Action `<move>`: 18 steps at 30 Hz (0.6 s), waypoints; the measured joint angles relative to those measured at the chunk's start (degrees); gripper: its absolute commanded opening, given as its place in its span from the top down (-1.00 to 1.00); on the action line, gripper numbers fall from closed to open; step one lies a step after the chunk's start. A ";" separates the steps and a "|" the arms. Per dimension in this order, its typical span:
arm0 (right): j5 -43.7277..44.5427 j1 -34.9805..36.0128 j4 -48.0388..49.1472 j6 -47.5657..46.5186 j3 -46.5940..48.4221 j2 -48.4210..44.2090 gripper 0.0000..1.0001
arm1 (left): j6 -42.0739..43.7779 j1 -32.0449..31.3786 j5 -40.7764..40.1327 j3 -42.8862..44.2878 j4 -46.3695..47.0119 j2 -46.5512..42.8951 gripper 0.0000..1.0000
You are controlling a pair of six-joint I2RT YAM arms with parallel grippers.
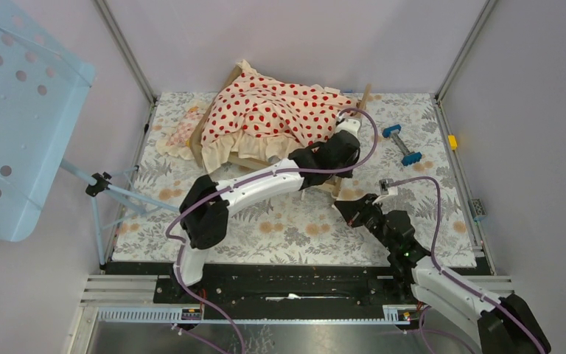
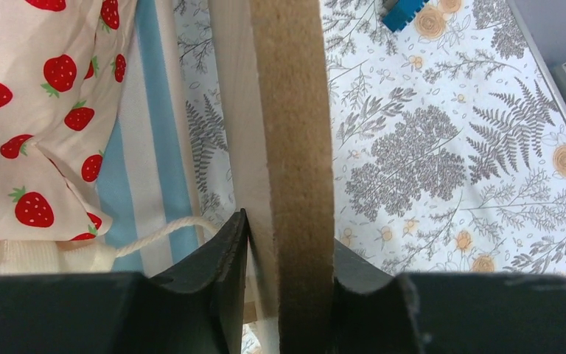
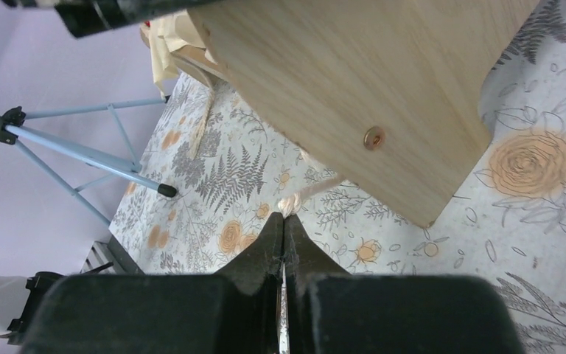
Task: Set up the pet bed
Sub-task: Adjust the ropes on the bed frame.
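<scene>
The bed (image 3: 354,81) stands at the back centre of the table (image 1: 287,228), under a blanket (image 1: 273,110). The left gripper (image 2: 287,228) straddles the footboard (image 2: 291,133), fingers close against both faces; a firm grip cannot be confirmed. The right gripper (image 3: 285,221) is closed and holds nothing, above the table just beside the footboard, its tips near a cream cord (image 3: 309,193).

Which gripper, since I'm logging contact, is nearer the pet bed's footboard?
Left. The left gripper grips the footboard between its fingers; the right gripper is shut, just outside its outer face, not touching.
</scene>
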 measured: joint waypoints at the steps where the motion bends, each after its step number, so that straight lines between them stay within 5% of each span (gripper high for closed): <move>1: 0.68 0.02 -1.31 0.07 -0.31 -1.62 1.00 | -0.02 -0.04 -0.02 0.74 -0.02 0.61 1.00; 10: 9.99 0.02 -13.20 1.31 -1.57 -12.20 1.00 | -0.74 -1.09 -0.24 14.27 -1.55 10.40 1.00; 18: 17.73 0.02 -23.87 4.59 0.15 -12.15 1.00 | -0.44 -2.78 1.11 17.57 -1.95 12.70 0.17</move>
